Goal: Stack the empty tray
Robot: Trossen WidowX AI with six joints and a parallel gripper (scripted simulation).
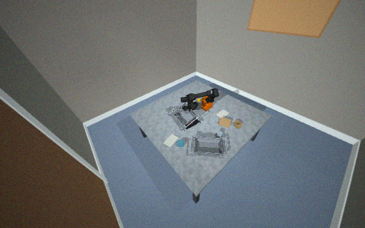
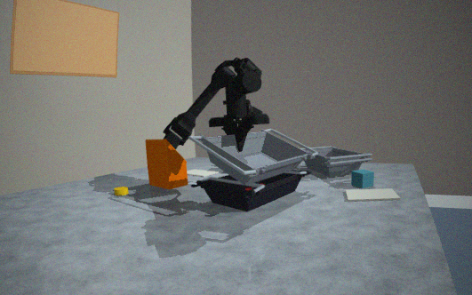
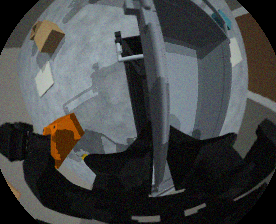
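Grey-brown walls [image 1: 134,44] [image 2: 329,67] are rising dimly around the mottled worktop [image 1: 199,175] [image 2: 284,253] [image 3: 104,65]. At the centre, the claw [image 1: 186,108] [image 2: 240,148] [image 3: 154,123] is clamping one upper side wall of the grey tray [image 1: 183,118] [image 2: 227,156] [image 3: 156,90], with a finger on either side. That tray is hanging tilted, and its lower corner is coming very near the black tray [image 1: 193,123] [image 2: 267,191] [image 3: 134,100]; whether they are touching, I cannot tell.

By its look, the grey tray is offering thin, stiff, light plastic, probably slick under the pads. Gripping one side is leaving its bulk off to one side, so it is likely sagging around the pinch; holding near the middle of that wall should be giving the least twist. Levelling calls for slow lowering and gentle support from the bars, whose positions the overhang is partly hiding. Pressing hard could be nudging the black tray or slipping a corner inside.

Farther out, another grey tray [image 1: 209,153] [image 2: 335,166] is standing on the worktop, well apart from the claw.
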